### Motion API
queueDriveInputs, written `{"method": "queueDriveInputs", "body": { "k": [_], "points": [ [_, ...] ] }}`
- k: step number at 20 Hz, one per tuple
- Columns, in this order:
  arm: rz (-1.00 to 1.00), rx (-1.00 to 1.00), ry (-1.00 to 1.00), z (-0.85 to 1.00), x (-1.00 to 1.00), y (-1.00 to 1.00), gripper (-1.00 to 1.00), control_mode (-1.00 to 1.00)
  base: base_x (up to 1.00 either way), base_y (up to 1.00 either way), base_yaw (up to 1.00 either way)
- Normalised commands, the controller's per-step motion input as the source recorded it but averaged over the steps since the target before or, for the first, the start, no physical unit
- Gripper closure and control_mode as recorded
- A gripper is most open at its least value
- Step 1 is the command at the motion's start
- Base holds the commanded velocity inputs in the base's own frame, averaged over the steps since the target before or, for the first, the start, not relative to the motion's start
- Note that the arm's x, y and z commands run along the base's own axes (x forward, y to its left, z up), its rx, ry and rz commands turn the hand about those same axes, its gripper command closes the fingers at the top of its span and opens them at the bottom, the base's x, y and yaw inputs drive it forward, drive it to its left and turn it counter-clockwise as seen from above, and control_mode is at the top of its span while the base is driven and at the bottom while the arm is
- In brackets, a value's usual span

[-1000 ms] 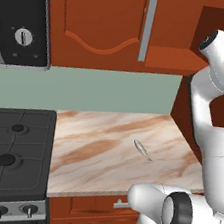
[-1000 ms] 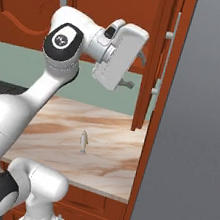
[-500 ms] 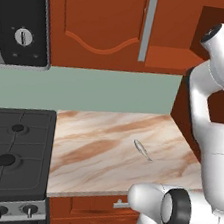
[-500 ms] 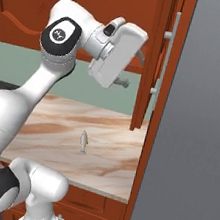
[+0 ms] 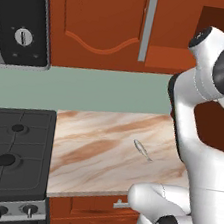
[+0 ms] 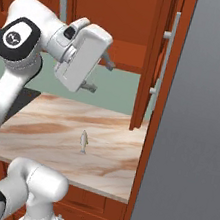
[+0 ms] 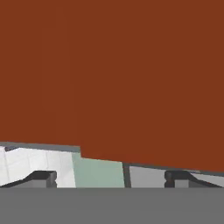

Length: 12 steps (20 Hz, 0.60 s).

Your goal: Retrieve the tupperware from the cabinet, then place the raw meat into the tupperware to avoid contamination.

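The red-brown cabinet hangs over the counter; its left door is shut. Its right door stands swung open, edge-on, with its grey bar handle facing right. My gripper hovers above the counter left of that open door, open with nothing between its fingers. In the hand view the gripper faces a flat red-brown cabinet surface close up. The raw meat, a small silvery sliver, lies on the marble counter; it lies below the gripper, raw meat. The tupperware is out of view.
A black stove adjoins the counter on the left, with a microwave above it. A tall grey panel walls off the right side. Drawers with short handles sit under the counter.
My hand has drawn back to the left, away from the open door's handle, and its fingers have stayed just as wide open. The raw meat and the door have stayed put.
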Motion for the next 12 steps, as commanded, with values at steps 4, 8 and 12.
{"method": "queueDriveInputs", "body": {
  "k": [4,8,12],
  "points": [
    [0.0,-0.01,-0.12,-0.03,-0.36,0.8,-1.0,-1.0,0.0,0.0,0.0],
    [0.0,0.0,-0.07,0.0,-0.35,0.44,-1.0,-1.0,0.0,0.0,0.0],
    [0.0,0.02,-0.05,-0.01,-0.68,0.27,-1.0,-1.0,0.0,0.0,0.0]
  ]
}}
